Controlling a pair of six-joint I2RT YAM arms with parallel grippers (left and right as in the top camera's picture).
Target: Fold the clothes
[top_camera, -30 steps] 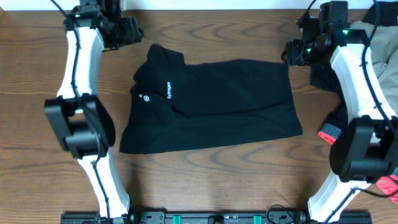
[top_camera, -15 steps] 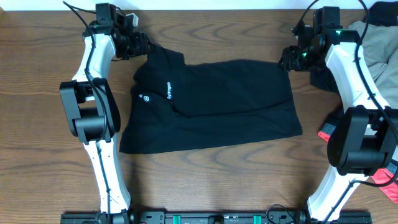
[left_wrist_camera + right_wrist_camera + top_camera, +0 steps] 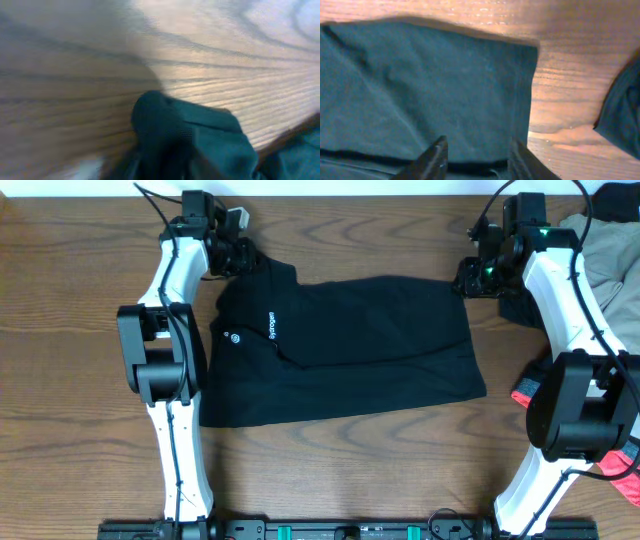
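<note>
Both outstretched: right gripper parted astride shirt hem, left gripper indiscernible at sleeve.

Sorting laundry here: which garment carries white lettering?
The black short-sleeved shirt spread at centre; the khaki-grey garment and coral-pink garment at right show none.

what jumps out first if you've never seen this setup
A black shirt with a small white chest logo lies spread across the middle of the wooden table. Both arms reach to its far edge, the left gripper at the sleeve corner and the right gripper at the opposite corner. A khaki-grey garment and a coral-pink garment sit at the table's right edge.
</note>
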